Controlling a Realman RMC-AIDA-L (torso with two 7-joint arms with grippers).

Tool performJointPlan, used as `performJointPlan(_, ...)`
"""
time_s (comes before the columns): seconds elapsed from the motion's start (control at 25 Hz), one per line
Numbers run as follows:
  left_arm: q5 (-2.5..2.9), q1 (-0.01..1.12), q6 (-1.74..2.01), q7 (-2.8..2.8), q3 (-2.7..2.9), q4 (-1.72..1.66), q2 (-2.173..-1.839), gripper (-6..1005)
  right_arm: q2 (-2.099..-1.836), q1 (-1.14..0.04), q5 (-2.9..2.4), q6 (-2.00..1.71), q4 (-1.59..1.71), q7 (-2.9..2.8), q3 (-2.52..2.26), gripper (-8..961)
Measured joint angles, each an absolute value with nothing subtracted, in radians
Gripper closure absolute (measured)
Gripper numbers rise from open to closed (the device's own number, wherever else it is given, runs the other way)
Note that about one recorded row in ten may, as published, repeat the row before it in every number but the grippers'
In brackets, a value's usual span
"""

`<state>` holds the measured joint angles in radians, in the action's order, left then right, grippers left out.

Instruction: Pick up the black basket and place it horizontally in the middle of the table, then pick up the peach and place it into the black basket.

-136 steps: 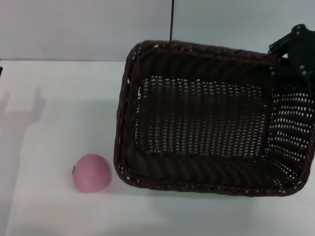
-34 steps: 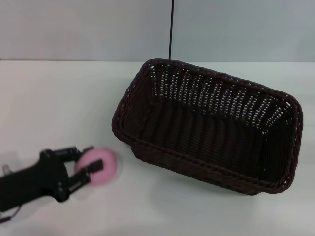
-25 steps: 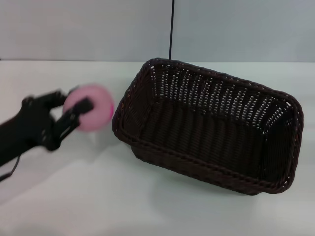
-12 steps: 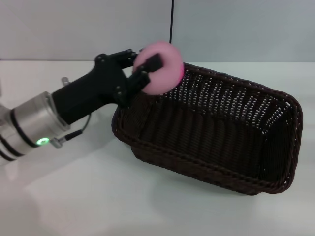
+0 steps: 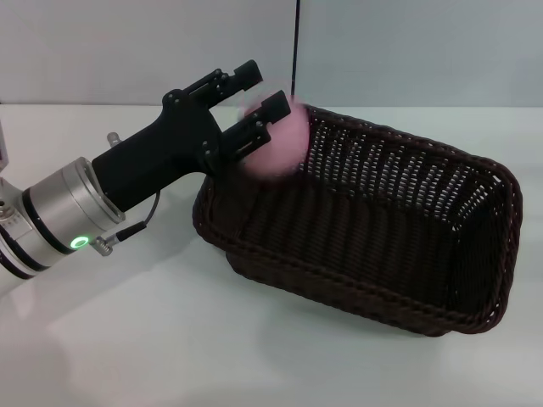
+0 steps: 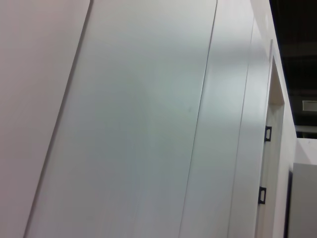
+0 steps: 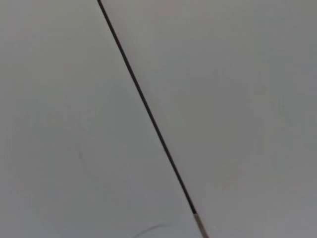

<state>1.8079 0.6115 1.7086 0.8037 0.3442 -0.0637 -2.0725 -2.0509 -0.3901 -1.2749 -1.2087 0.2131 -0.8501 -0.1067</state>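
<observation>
The black basket (image 5: 373,307) lies on the white table (image 5: 127,339), right of centre, its long side slightly skewed. My left gripper (image 5: 264,86) hangs over the basket's left end with its fingers apart. The pink peach (image 5: 283,142) is blurred just beyond and below the fingertips, inside the basket's left rim and free of the fingers. The right gripper is out of the head view. Both wrist views show only a pale wall.
A thin dark cable (image 5: 295,47) runs up the wall behind the basket. My left arm (image 5: 59,220) reaches in low across the table's left side. Bare tabletop lies in front of the basket.
My left gripper carried the peach up from the table's left front to the basket's left end, then opened. The peach is falling away from the fingers toward the basket.
</observation>
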Motion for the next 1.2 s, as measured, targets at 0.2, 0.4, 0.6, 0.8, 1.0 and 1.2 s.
performJointPlan(0.2, 1.808, 0.610, 1.707, 0.803, 0.344, -0.054, -2.072, 318, -2.051, -0.404, -1.275, -1.201, 0.213, -0.850, -0.132, 519)
performJointPlan(0.4, 1.807, 0.594, 1.721, 0.802, 0.337, -0.052, -2.070, 207, -2.051, -0.410, -1.275, -1.190, 0.213, -0.850, -0.144, 520)
performJointPlan(0.6, 1.797, 0.548, 1.747, 0.750, 0.266, -0.053, -2.069, 193, -2.051, -0.411, -1.275, -1.187, 0.211, -0.850, -0.146, 520)
performJointPlan(0.8, 1.795, 0.463, 1.776, 0.628, 0.115, -0.038, -2.069, 203, -2.052, -0.405, -1.275, -1.187, 0.210, -0.850, -0.146, 520)
performJointPlan(1.0, 1.795, 0.395, 1.771, 0.515, -0.010, -0.015, -2.067, 213, -2.052, -0.400, -1.272, -1.188, 0.210, -0.850, -0.146, 519)
performJointPlan(1.2, 1.795, 0.314, 1.767, 0.394, -0.210, 0.041, -2.068, 223, -2.053, -0.399, -1.270, -1.188, 0.210, -0.850, -0.144, 519)
